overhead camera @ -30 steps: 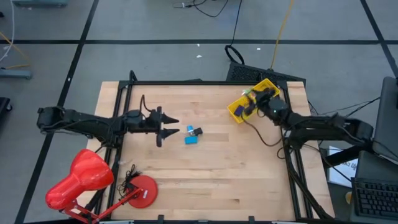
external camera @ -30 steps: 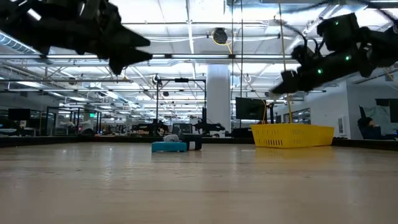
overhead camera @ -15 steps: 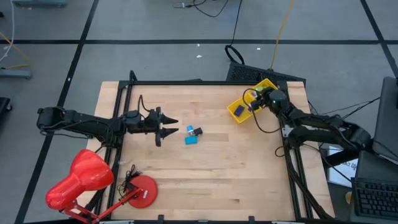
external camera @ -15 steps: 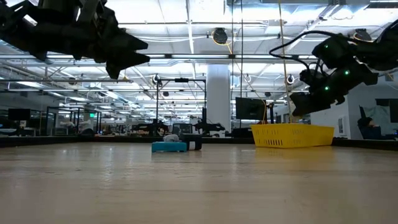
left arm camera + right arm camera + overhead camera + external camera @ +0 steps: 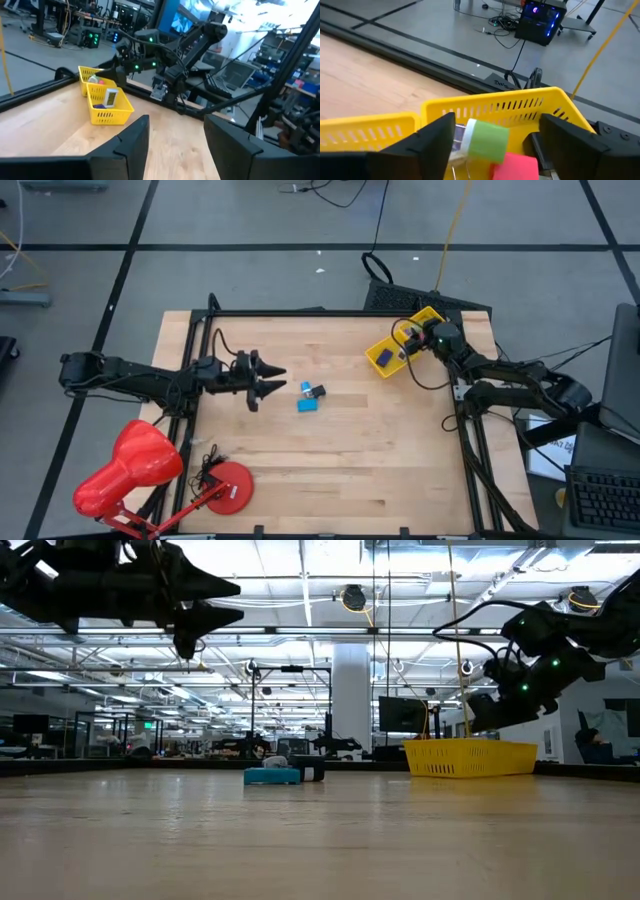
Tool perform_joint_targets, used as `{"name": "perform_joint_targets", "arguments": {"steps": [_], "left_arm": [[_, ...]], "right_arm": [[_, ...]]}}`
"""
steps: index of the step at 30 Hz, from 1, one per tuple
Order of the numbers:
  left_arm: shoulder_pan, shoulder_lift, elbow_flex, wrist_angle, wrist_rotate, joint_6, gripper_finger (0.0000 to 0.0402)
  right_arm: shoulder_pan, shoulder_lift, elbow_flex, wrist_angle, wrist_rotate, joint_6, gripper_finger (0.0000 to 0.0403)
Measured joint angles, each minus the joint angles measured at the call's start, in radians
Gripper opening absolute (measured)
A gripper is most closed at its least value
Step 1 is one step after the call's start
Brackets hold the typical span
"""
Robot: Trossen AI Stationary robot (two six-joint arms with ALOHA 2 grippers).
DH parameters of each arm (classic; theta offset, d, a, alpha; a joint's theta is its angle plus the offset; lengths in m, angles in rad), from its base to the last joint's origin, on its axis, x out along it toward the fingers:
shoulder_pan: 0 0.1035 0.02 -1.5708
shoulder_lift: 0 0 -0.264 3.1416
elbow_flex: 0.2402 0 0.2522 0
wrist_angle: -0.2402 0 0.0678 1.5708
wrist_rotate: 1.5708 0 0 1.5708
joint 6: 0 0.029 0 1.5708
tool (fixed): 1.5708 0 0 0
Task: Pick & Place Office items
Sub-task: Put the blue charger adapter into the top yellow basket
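My left gripper (image 5: 276, 382) hangs spread above the table, just beside the teal piece (image 5: 307, 405) and black piece (image 5: 317, 392) at mid-table; I'd drop straight over one, clear of the other; right gripper (image 5: 424, 338), released, hovers over the tray (image 5: 379, 368).

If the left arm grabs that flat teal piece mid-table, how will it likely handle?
The teal piece lies low and flat on the wooden table, so it probably won't roll or tip. It looks small and likely light, so a nudge may slide it toward the black piece close beside it. The left end effector is open, apparently wide enough to straddle it.
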Motion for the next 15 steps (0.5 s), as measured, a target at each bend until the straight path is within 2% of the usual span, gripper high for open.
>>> {"name": "perform_joint_targets", "arguments": {"steps": [3,7,15], "left_arm": [[0.000,0.000,0.000,0.002,-0.030,0.007,0.0197],[0.000,0.000,0.000,0.003,-0.063,0.050,0.0208],[-0.020,0.009,0.000,0.005,-0.068,0.019,0.0225]], "right_arm": [[0.000,0.000,0.000,0.011,-0.001,0.021,0.0296],[0.000,0.000,0.000,0.028,-0.019,0.037,0.0303],[0.001,0.000,0.000,0.130,-0.281,0.102,0.0290]]}}
